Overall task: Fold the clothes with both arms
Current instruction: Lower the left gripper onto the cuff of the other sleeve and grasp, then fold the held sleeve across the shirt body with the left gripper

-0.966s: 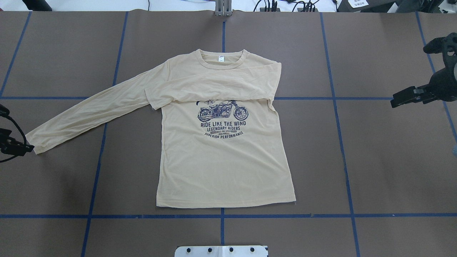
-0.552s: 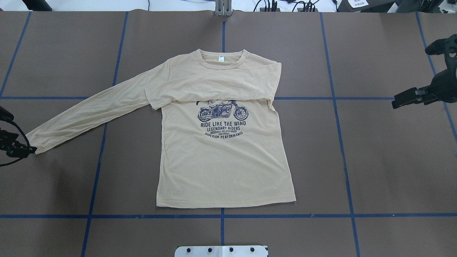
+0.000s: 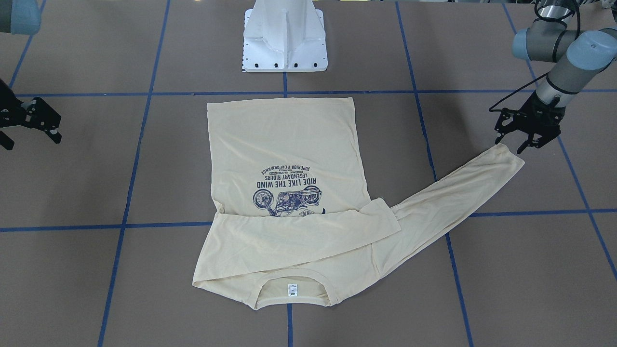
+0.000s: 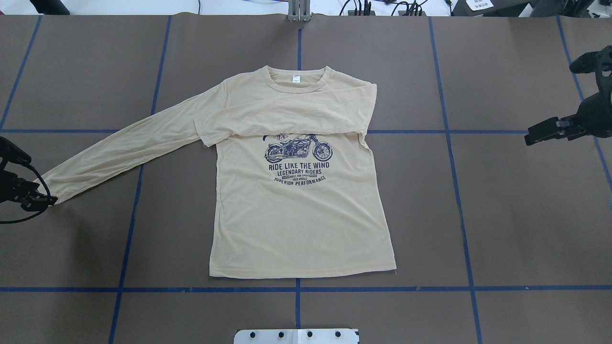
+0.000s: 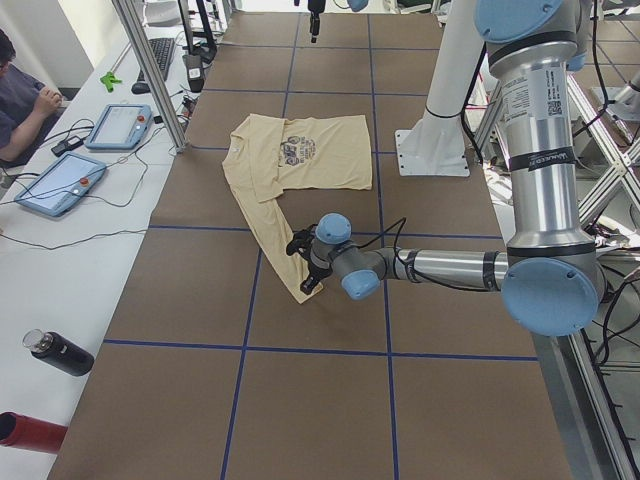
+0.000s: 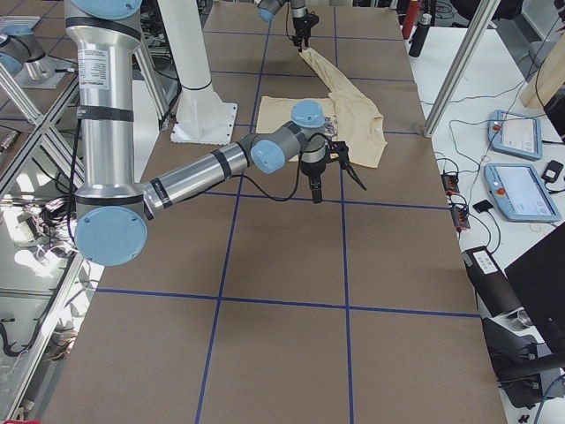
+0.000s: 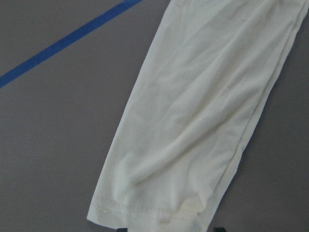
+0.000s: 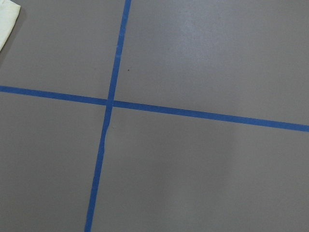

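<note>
The cream-yellow T-shirt [image 4: 296,224] lies flat, print up, neck label at the far side [image 3: 292,289]. One sleeve is folded across the chest [image 4: 287,119]. The other sleeve [image 4: 124,148] stretches out toward my left gripper [image 4: 42,200]. That gripper is open, low at the table, its fingers straddling the cuff [image 3: 510,155]; the cuff's hem fills the bottom of the left wrist view [image 7: 149,210]. My right gripper [image 4: 528,137] is open and empty, held above bare table well off the shirt's other side [image 3: 31,142].
The white pedestal base [image 3: 285,38] stands behind the shirt's hem. Blue tape lines [image 8: 113,104] grid the brown table. A metal post [image 4: 299,12] stands at the far edge. A side desk holds tablets [image 5: 120,125] and a bottle [image 5: 60,352].
My left gripper has come down over the cuff. My right gripper has shifted only a little.
</note>
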### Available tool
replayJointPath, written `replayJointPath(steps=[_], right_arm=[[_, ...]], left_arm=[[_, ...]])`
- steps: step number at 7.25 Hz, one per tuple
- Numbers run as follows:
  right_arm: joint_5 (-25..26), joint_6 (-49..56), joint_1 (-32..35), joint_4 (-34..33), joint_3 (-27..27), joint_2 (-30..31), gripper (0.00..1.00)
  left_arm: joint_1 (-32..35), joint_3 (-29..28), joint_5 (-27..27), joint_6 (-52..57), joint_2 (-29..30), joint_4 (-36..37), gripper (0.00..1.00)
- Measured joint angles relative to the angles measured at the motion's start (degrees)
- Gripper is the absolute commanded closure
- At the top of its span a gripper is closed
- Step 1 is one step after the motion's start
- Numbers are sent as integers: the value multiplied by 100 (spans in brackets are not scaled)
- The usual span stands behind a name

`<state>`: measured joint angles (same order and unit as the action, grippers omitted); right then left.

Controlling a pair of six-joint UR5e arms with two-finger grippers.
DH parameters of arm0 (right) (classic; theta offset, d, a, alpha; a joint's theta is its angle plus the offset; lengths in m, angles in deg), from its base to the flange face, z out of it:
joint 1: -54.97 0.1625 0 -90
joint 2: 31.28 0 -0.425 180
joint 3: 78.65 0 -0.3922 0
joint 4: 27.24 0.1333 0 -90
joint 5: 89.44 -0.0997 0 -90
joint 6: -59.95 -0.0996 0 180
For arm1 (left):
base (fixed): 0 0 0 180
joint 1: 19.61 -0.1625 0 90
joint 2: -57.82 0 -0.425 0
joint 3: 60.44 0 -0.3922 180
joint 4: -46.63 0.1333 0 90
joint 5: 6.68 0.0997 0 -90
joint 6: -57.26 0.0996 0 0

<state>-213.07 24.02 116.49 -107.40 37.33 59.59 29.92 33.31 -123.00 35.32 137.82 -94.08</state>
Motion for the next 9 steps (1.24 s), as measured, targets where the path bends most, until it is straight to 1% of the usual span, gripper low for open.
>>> replayJointPath(steps=[1, 2, 5, 8, 9], right_arm=[[-2, -1, 0, 0, 1, 0, 1], [-3, -1, 0, 0, 2, 0, 1], [-3, -9, 0, 0, 9, -1, 1], [2, -20, 13, 0, 12, -26, 1], [4, -24, 15, 2, 15, -36, 1]], left_arm=[[-8, -16, 2, -1, 19, 2, 75], [-10, -23, 5, -2, 22, 5, 100], [-18, 8, 27, 35, 19, 3, 100], [-3, 439, 40, 87, 76, 105, 100], [13, 650, 12, 91, 251, 441, 100]])
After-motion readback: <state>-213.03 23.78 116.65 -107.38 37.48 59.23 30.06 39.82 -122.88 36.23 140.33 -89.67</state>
